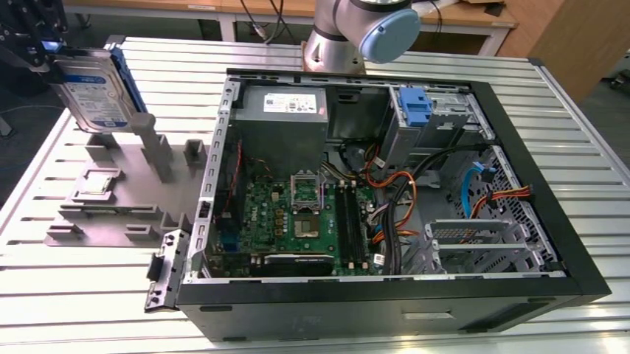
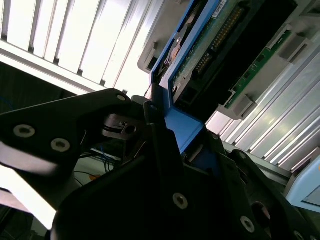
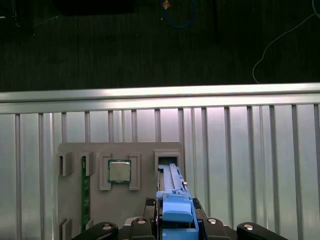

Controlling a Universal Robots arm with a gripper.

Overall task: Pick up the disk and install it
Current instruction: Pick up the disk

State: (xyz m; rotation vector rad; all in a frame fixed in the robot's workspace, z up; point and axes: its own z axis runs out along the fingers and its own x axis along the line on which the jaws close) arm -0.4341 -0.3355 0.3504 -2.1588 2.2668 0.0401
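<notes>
Gripper (image 3: 176, 222) clamped on the disk's (image 1: 91, 92) blue rail; disk upright over the grey fixture (image 1: 118, 199) on the bench (image 1: 79, 295), at the exterior view's left of the open PC case (image 1: 394, 295). Seems just clear of the fixture; hard to confirm.

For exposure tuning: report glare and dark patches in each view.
Exterior view: even light, sheen on the table, case interior readable. Second wrist view: table slats blown out white, jaws backlit, near black, on the disk. First wrist view: bright table edge, floor nearly black.
</notes>
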